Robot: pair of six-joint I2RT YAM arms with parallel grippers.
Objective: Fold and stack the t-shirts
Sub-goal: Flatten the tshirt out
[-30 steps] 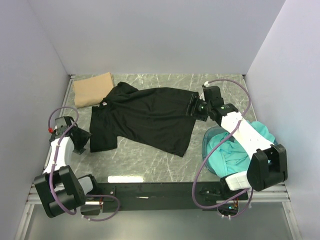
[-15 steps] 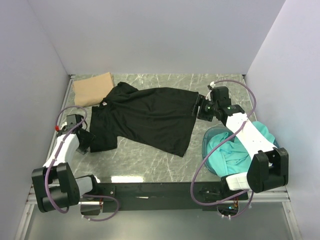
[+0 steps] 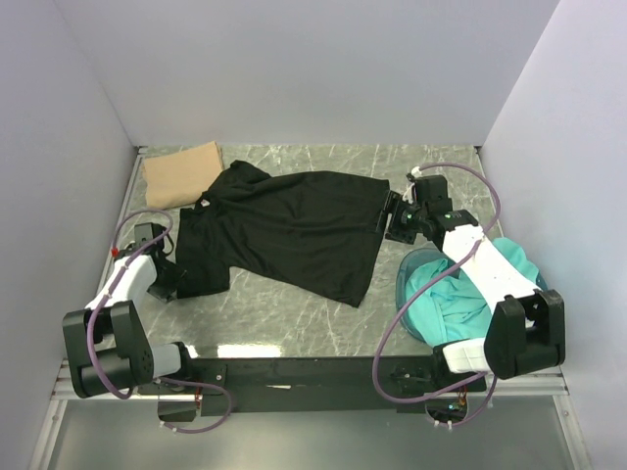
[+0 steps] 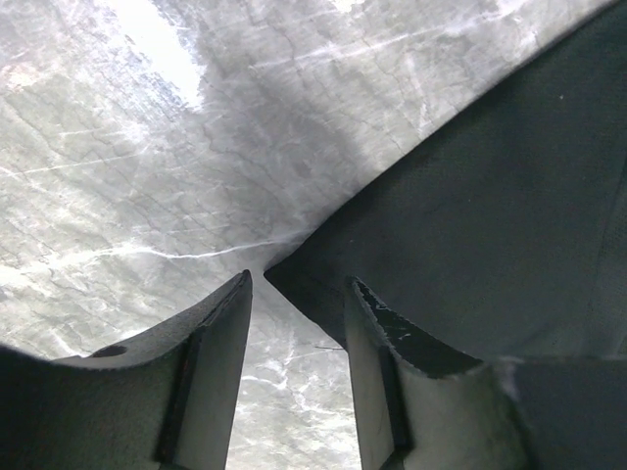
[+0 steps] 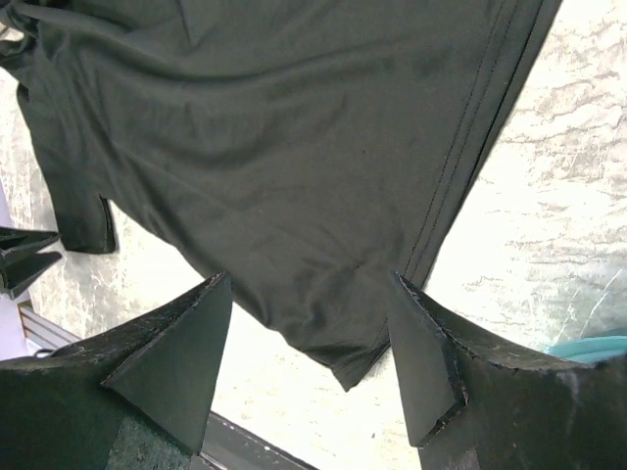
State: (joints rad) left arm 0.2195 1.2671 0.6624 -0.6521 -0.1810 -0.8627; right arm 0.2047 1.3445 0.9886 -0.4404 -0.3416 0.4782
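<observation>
Two end effectors, both empty, and that is where the trouble could start. My left end effector (image 4: 299, 282) sits low at the near-left sleeve of the black t-shirt (image 3: 284, 230). Its jaws are narrowly parted, with only the tip of a cloth corner between them. If I close from here, I judge I would pinch very little fabric, and it could slip free once I lift.

My right end effector (image 5: 309, 282) hovers with jaws wide over the hem on the shirt's right side, gripping nothing. Coming down there, I might catch only one layer, which would open the shirt rather than fold it.

The shirt lies spread and slightly skewed across the middle of the worktop (image 3: 294, 313). Its far-left edge seems to reach the folded tan t-shirt (image 3: 181, 174) in the corner, so dragging could pull that one out of shape. The teal t-shirts (image 3: 456, 299) sit in the blue tub (image 3: 405, 272) right under my right arm, which might nudge it.
</observation>
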